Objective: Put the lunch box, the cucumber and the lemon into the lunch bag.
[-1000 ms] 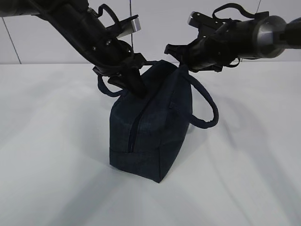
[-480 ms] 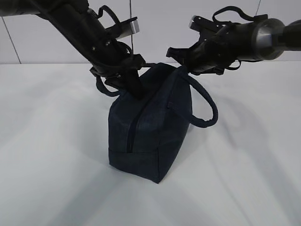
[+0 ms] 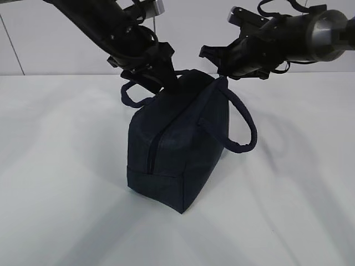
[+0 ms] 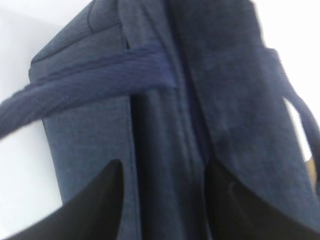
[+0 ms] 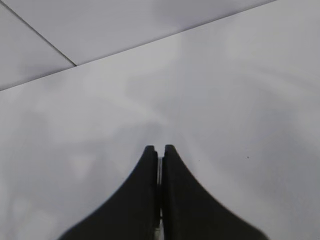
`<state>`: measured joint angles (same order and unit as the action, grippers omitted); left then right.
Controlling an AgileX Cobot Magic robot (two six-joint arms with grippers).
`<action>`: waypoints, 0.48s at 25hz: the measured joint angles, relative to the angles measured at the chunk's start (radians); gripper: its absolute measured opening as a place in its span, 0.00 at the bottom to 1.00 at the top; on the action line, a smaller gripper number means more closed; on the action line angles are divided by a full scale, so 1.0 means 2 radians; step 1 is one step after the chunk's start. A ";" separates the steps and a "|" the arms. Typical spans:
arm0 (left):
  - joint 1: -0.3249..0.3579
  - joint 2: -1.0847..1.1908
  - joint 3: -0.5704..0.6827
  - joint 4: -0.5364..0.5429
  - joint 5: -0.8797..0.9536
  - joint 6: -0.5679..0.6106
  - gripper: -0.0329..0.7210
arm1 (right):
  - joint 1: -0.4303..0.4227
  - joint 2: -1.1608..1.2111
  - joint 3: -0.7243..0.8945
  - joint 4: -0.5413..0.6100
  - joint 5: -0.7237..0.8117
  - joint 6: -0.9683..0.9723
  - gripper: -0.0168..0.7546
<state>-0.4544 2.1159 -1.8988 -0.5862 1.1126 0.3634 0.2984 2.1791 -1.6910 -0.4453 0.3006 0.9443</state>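
The dark navy lunch bag (image 3: 177, 144) stands on the white table with its zipper (image 3: 151, 149) closed along the side facing me. My left gripper (image 3: 166, 86) is at the bag's top near the left handle (image 3: 133, 97). In the left wrist view its fingers (image 4: 162, 167) are part open over the bag (image 4: 90, 125), holding nothing. My right gripper (image 3: 206, 54) hovers just above the bag's far top end, shut, with only table in front of it in the right wrist view (image 5: 160, 148). The lunch box, cucumber and lemon are out of view.
The bag's right handle (image 3: 247, 136) hangs out over the white table (image 3: 299, 183). A pale tiled wall (image 3: 188, 27) rises behind the table. Both arms reach in from the upper corners above the bag.
My left gripper has moved up, and the bag's top and left handle rose with it. My right gripper has lifted slightly. The bag's base shifted a little left.
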 joint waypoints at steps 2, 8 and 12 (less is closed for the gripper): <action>0.000 0.000 0.000 -0.001 -0.006 0.000 0.57 | 0.000 0.000 0.000 0.000 0.001 0.000 0.03; 0.000 0.030 -0.001 -0.026 -0.028 0.007 0.52 | 0.001 0.000 0.000 0.000 0.001 0.000 0.03; 0.000 0.033 -0.001 -0.026 -0.033 0.008 0.15 | 0.002 0.000 0.000 0.000 0.001 -0.001 0.03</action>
<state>-0.4544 2.1822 -1.9011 -0.6389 1.0468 0.3785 0.3020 2.1791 -1.6910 -0.4453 0.3024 0.9429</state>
